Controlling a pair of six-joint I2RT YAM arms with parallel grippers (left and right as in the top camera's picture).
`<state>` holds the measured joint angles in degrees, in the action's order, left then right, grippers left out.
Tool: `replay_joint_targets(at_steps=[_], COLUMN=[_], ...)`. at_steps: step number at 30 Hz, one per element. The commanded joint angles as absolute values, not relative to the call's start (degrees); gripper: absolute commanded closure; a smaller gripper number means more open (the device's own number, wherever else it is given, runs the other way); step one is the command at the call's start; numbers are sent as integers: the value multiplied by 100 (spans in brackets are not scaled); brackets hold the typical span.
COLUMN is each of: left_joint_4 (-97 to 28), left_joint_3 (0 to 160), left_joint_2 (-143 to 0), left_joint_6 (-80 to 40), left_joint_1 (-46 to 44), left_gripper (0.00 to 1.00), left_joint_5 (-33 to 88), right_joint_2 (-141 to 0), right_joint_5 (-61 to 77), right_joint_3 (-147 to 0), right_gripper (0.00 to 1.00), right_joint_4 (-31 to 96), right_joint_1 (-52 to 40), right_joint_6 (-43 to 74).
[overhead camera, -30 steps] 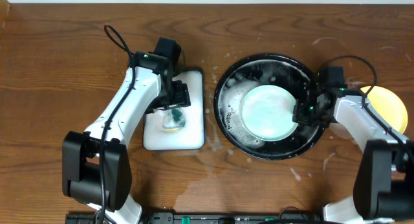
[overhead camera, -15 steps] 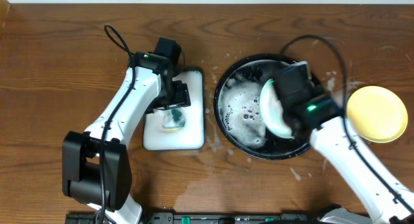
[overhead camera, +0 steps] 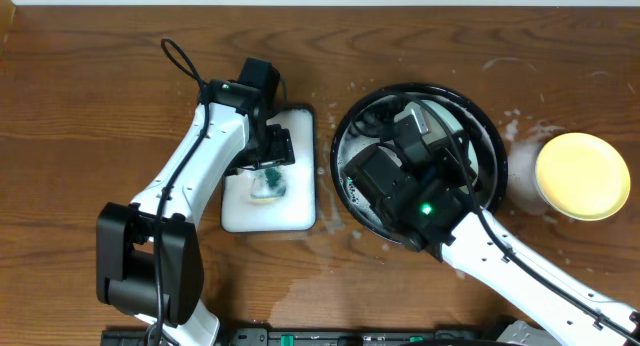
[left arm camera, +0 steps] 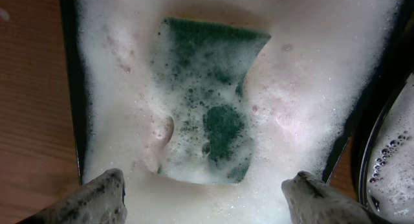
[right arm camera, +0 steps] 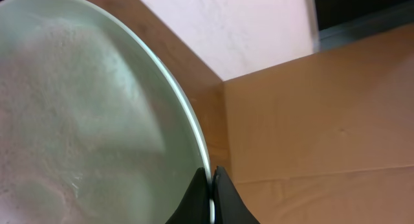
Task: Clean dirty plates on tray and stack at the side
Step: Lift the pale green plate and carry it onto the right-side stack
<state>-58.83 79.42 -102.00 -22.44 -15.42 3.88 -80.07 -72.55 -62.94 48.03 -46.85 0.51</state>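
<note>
Your right gripper has the mint plate by its rim. In the right wrist view the plate fills the left half of the frame, standing tilted up on edge from the fingers, its face wet with a thin soapy film. From overhead, your right arm hangs over the black tray and hides most of the tray and the plate, so you cannot tell from there how high the plate sits. The yellow plate lies flat on the table, to the right of the black tray and apart from it.

The table is brown wood grain, with whitish soap splashes around the black tray and a wet patch near the front edge. What shows of the black tray's floor carries suds. Behind the lifted plate, the right wrist view shows a pale wall and a brown board.

The right gripper's jaws are pinched tight on the plate's edge, one finger on each face.

Your left gripper hangs over the white tray, which sits just left of the black tray. Its jaws are spread wide and hold nothing. The two fingertips show at the bottom corners of the left wrist view. The green sponge lies between and beyond them in thick foam, and neither fingertip touches it.
</note>
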Motion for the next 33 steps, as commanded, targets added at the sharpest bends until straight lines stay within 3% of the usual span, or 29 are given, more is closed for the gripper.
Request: replay_joint_targets(at_steps=[1, 11, 16, 21, 24, 25, 33], left_joint_4=[-5900, -5900, -5900, -5902, -5900, -5900, -5900], left_joint_3=[7964, 7964, 7964, 7964, 7964, 7964, 7964], left_joint_2=[-10221, -10221, -10221, -10221, -10221, -10221, -10221], left_joint_6=[-2231, -2231, -2231, -2231, -2231, -2231, -2231], left_joint_1=[-1518, -1518, -1518, -1518, -1518, -1518, -1518], left_gripper=[16, 16, 16, 16, 16, 16, 16], left_joint_5=[314, 314, 314, 314, 314, 314, 314], right_joint_2=[-7896, -7896, -7896, -7896, -7898, -7918, -8790], right_joint_5=[-7824, -7734, -5671, -2368, -237, 622, 1208], right_joint_3=[-6307, -6305, -6305, -6307, -6305, -6305, -6305], right_gripper=[99, 99, 99, 99, 99, 99, 99], right_joint_4=[4692, 4403, 4571, 4451, 4359, 4368, 4117], right_joint_1=[-4812, -4768, -4021, -2038, -340, 742, 4128], right_joint_6=[-231, -193, 764, 1431, 1406, 1406, 1417])
